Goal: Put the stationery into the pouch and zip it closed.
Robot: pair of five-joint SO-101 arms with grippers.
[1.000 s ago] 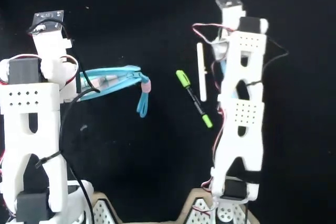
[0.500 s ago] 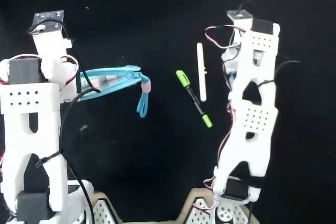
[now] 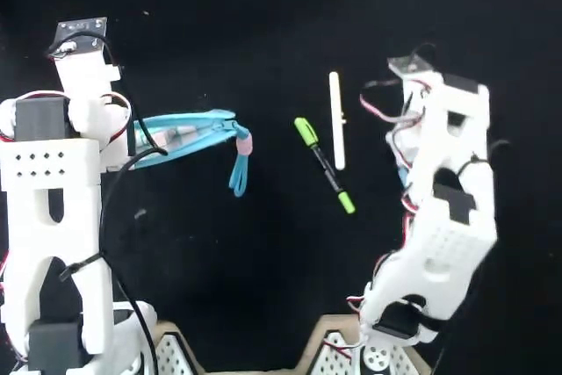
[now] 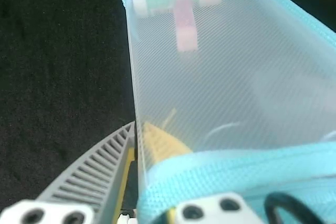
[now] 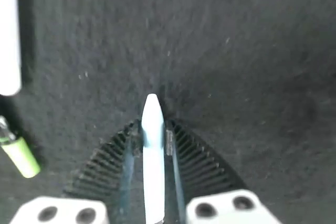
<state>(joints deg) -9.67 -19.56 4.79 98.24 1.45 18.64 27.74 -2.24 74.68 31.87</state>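
Note:
A translucent pouch [image 3: 189, 136] with turquoise trim lies left of centre, its strap [image 3: 239, 169] trailing toward the middle. My left gripper [image 3: 132, 140] is shut on the pouch's left end; in the left wrist view its ribbed finger [image 4: 100, 166] presses the pouch [image 4: 220, 77], which holds pink, white and pale green items. A green highlighter [image 3: 323, 164] and a white pen [image 3: 336, 120] lie on the mat at centre. My right gripper [image 5: 152, 124] is shut on a pale blue pen [image 5: 153, 150], held low over the mat right of them, beside the white pen [image 5: 8, 35] and the highlighter's end [image 5: 21, 157].
The black mat [image 3: 263, 261] covers the table. The right arm [image 3: 443, 208] leans over the right side, with the pale blue pen's tip [image 3: 402, 175] peeking from under it. Arm bases [image 3: 351, 353] stand at the near edge.
The right arm has swung right and back toward the near edge, carrying the pale blue pen away from the white pen. The left arm and pouch have not moved.

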